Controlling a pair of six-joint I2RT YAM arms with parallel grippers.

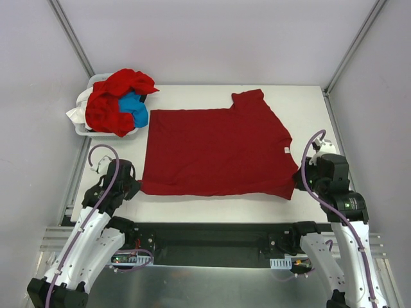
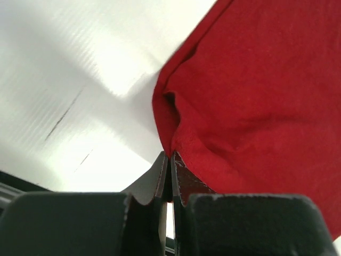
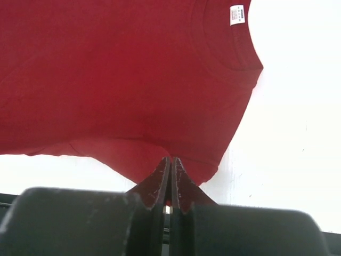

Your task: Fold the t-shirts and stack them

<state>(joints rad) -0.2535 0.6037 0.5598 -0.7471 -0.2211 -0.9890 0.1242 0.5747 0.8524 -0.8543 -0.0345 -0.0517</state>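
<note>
The deep-red cloth t-shirt (image 1: pixel 215 151) is spread across the middle of the white table (image 1: pixel 308 102), its near edge lifted and its neck label towards the right. It looks light and limp, likely to sag, so pinched corners seem the best hold. The left gripper (image 2: pixel 169 160) is clamped tight on the lower-left hem corner. The right gripper (image 3: pixel 170 162) is clamped on the lower-right corner, below the collar. Bare table lies above the shirt. At upper left, a white plastic basket (image 1: pixel 80 125) of crumpled red t-shirts (image 1: pixel 112 96) and a bright blue t-shirt (image 1: pixel 133 109) crowds that corner.

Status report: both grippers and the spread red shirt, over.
Left gripper shut on spread t-shirt, near left corner. Right gripper shut on near right corner. Shirt's near edge is lifted. Nothing in the way.
</note>
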